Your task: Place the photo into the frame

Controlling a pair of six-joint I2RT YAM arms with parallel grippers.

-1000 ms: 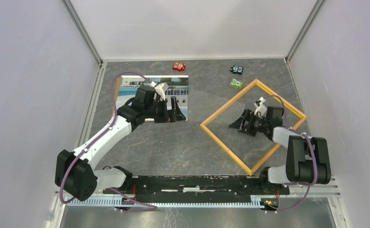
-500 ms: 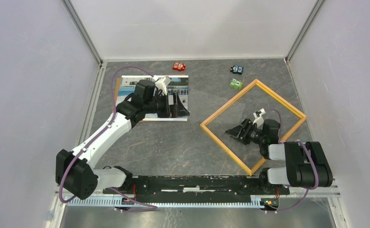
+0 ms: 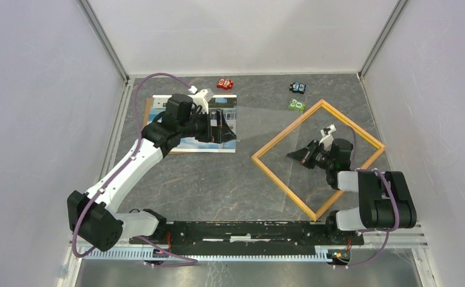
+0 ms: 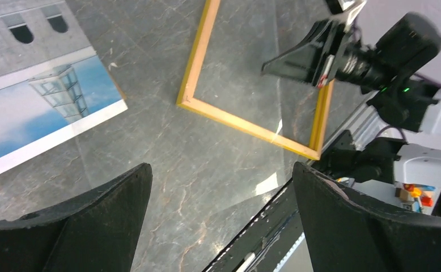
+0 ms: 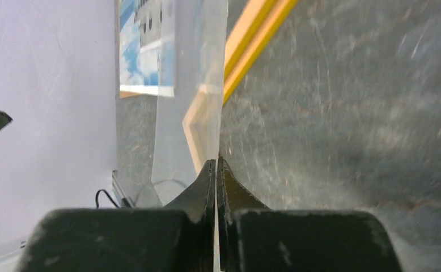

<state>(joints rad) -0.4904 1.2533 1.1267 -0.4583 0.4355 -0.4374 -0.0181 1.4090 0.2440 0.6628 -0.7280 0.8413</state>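
We are looking down at a large rectangular paper print of a white building under blue sky (image 3: 225,103). It is lying face up at the far left of the grey marbled tabletop (image 3: 218,179), with a brown edge of board (image 3: 147,113) showing along its left side. The left gripper (image 4: 219,173) is hanging over the print's right part with its jaws spread wide, and we are finding nothing between them. The thin-railed rectangular frame of yellow-orange wood (image 3: 287,130) is lying flat to the right, turned like a diamond and well apart from the print. Inside its outline the right gripper (image 3: 293,156) is reaching low with its jaws pressed together. In the right wrist view we are seeing them pinching the edge of a thin transparent sheet (image 5: 187,68), which is stretching away from the fingertips over the frame's corner. Three small coloured toy blocks, red (image 3: 225,83), blue-and-black (image 3: 299,88) and green (image 3: 297,106), are sitting near the far edge.
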